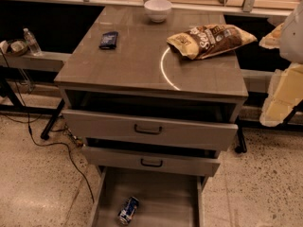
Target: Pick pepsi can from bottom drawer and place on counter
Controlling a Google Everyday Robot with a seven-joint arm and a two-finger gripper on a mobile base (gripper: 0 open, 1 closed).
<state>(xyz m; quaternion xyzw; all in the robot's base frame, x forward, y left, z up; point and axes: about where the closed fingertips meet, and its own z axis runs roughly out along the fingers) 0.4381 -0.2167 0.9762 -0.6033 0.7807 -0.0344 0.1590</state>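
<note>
The pepsi can [129, 210], blue with white and red markings, lies on its side in the bottom drawer [161, 190]. That drawer is pulled out open at the foot of the cabinet. The can rests near the drawer's left front part. The counter [128, 65] is the grey-brown wood-grain top above, with a thin white arc mark [163, 72]. My gripper is partly in view. Its pale, open fingers show at the right edge, beside the counter and well above the drawer.
On the counter lie a flat dark blue packet [109, 39], a white bowl [158, 9] and a brown chip bag [210, 40]. Two handled drawers [147, 129] stand partly open above the bottom one. A water bottle [32, 41] stands on a left shelf. Cables [57, 145] run across the floor.
</note>
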